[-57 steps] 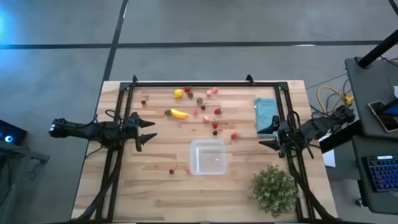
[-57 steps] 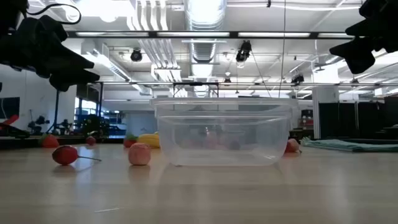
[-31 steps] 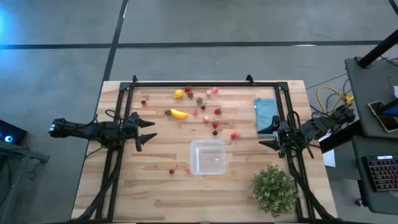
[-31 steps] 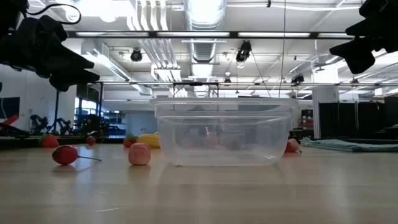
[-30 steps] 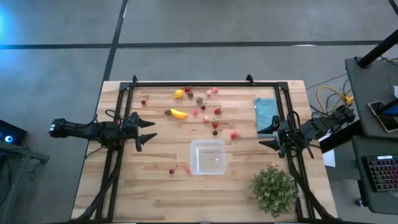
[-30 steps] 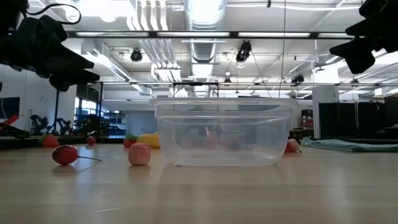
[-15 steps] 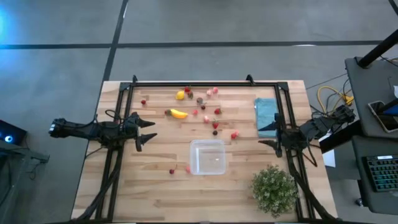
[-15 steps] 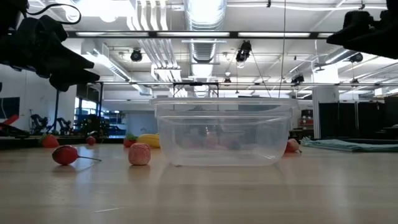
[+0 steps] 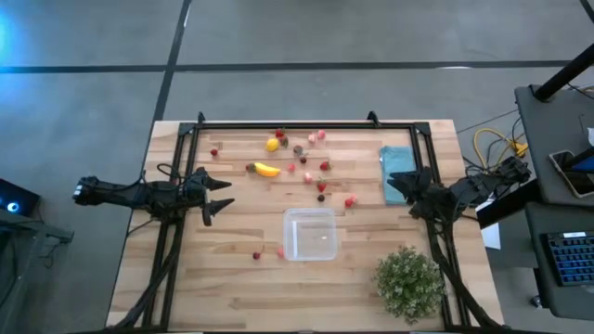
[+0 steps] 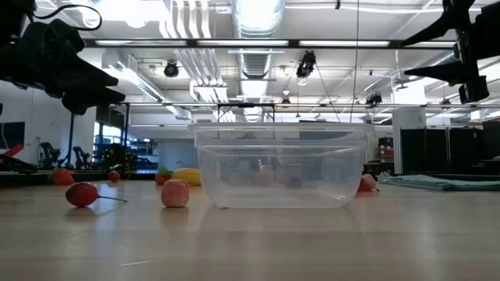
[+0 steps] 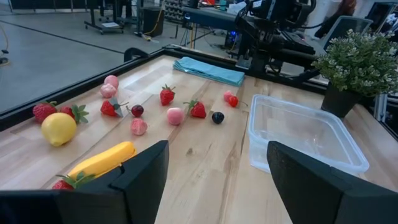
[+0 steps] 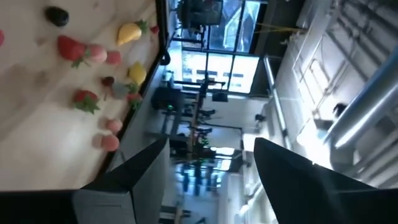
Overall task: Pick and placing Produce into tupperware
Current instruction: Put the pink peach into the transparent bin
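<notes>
The clear tupperware (image 9: 310, 234) (image 10: 280, 165) (image 11: 305, 134) stands on its base near the table's middle. The produce lies loose on the wood beyond it: a banana (image 9: 267, 170) (image 11: 102, 160), a lemon (image 9: 271, 144) (image 11: 59, 129) and several red and pink berries (image 9: 321, 186). Two more berries (image 9: 257, 255) (image 10: 176, 193) lie to the container's left. My left gripper (image 9: 223, 198) (image 11: 217, 180) hovers open above the table's left side, pointing at the fruit. My right gripper (image 9: 390, 178) (image 10: 410, 58) (image 12: 211, 180) hovers open at the right side, over the teal cloth's edge, rolled onto its side.
A folded teal cloth (image 9: 397, 167) lies at the far right under my right gripper. A bushy potted plant (image 9: 408, 281) (image 11: 360, 62) stands at the near right corner. A black frame (image 9: 288, 125) runs along the far edge. Bare wood lies in front of the container.
My right gripper has rolled about its own pointing line by roughly a quarter turn and its tips have swung toward the table's far edge, over the teal cloth. Its finger gap looks the same. The lemon has rolled a little to the right and nearer; no other fruit and no container has moved.
</notes>
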Tool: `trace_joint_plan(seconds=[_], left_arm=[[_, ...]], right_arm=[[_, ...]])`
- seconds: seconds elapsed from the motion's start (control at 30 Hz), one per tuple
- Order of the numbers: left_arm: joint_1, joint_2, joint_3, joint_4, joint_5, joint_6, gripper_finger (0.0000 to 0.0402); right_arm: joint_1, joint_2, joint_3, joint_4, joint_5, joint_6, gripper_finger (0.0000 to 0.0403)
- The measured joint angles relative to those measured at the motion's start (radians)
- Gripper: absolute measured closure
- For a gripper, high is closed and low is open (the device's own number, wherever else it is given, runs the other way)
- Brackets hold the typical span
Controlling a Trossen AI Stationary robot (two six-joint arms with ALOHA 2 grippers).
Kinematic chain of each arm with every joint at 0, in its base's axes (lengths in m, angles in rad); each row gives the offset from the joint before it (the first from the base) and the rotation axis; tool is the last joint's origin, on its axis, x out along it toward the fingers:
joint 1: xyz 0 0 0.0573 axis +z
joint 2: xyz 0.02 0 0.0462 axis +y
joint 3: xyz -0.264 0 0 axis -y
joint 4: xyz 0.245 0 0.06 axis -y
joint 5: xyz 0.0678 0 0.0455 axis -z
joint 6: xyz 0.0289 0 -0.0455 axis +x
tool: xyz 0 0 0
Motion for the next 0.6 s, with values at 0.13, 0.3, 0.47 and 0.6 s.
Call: trace_joint_plan(seconds=[0.13, 0.3, 0.47, 0.6], left_arm=[[0.000, 0.000, 0.000, 0.001, 0.000, 0.000, 0.0143], [0.000, 0.000, 0.000, 0.001, 0.000, 0.000, 0.0143], [0.000, 0.001, 0.000, 0.001, 0.000, 0.000, 0.0143], [0.000, 0.001, 0.000, 0.001, 0.000, 0.000, 0.0143]], right_arm=[[0.000, 0.008, 0.000, 0.020, -0.056, 0.077, 0.0174], [0.000, 0.013, 0.000, 0.046, -0.189, 0.397, 0.0174], [0.000, 0.028, 0.000, 0.207, -0.192, 0.941, 0.0174], [0.000, 0.027, 0.000, 0.253, -0.192, 1.307, 0.0174]])
